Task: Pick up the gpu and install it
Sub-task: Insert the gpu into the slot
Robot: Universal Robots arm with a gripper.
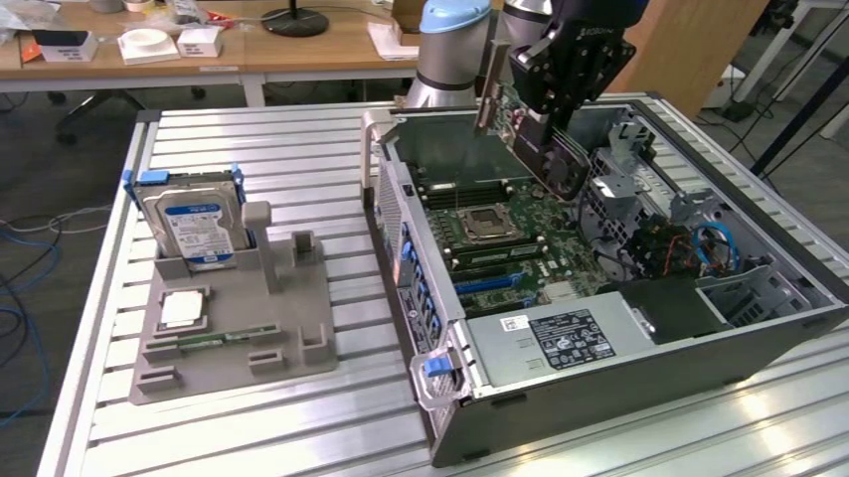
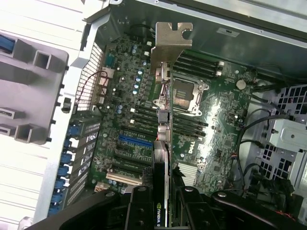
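The gripper (image 1: 547, 117) is clenched on the gpu (image 1: 551, 159), its black fingers (image 2: 139, 211) pressing on the card's two faces. In the exterior view the pair sits at about one o'clock from the middle of the scene, over the far end of the open computer case (image 1: 584, 417). The card hangs tilted, with its silver end bracket (image 2: 170, 40) pointing to eleven o'clock of the gripper and its dark cooler face sloping down toward five o'clock, into the case opening. It is not seated in any slot. In the wrist view the gpu is seen edge-on above the motherboard (image 1: 511, 238), with the CPU socket (image 2: 187, 96) just beside its line and a blue expansion slot (image 2: 135, 140) near it on the other side. Inside the case, the power supply (image 1: 564, 338) with its black label lies at five o'clock of the socket, and blue cables (image 1: 717, 243) curl at three o'clock. At nine o'clock in the exterior view, well apart from the case, a grey holder (image 1: 233, 348) rests on the ribbed metal table (image 1: 265, 437). A hard drive (image 1: 197, 227) with a blue and white label stands upright in the holder's far end. A square chip (image 1: 182, 308) and a narrow memory stick (image 1: 219, 338) lie at six o'clock of the drive.
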